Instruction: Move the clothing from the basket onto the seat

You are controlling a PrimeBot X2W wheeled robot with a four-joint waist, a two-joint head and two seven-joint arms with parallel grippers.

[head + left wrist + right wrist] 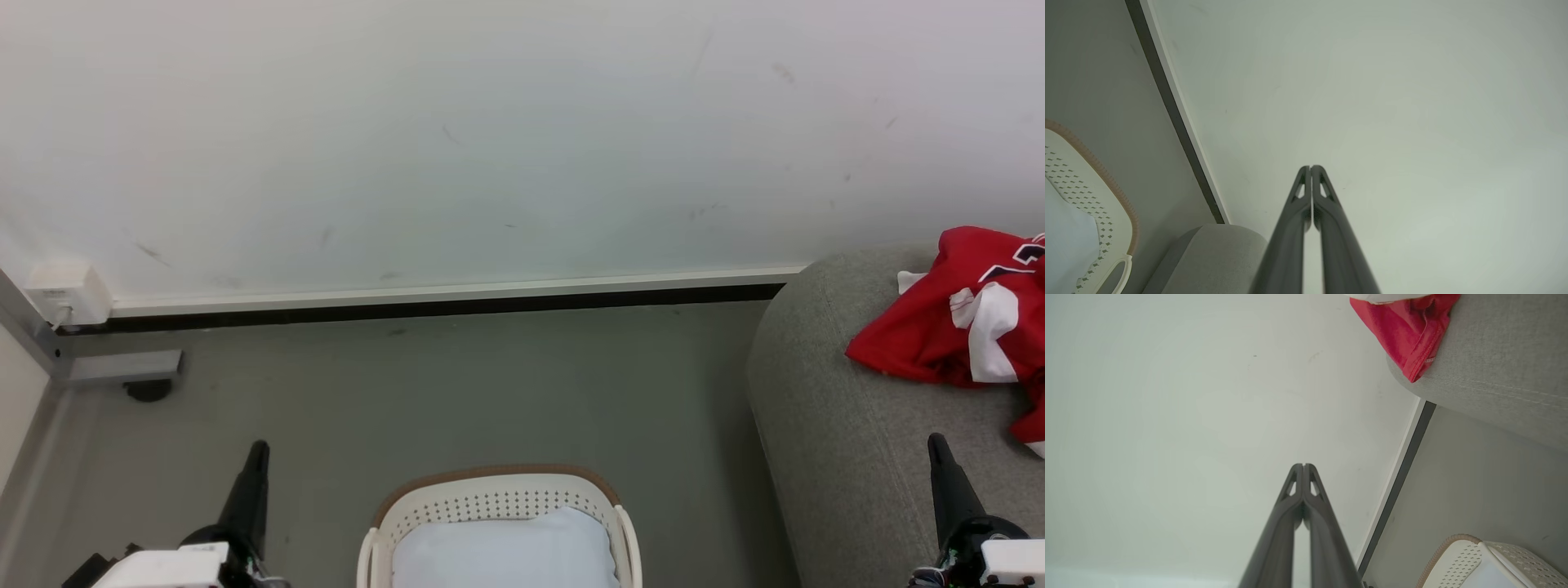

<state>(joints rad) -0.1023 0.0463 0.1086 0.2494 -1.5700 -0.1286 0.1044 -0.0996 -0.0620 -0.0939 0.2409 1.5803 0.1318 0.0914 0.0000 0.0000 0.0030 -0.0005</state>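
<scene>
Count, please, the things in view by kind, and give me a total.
Cloth items: 2, the red jersey on the seat and the pale cloth in the basket
Baskets: 1
Seats: 1
Pincers: 2, the left pincer and the right pincer, both shut
Total: 6

Both grippers' fingers [1310, 168] pressed together
</scene>
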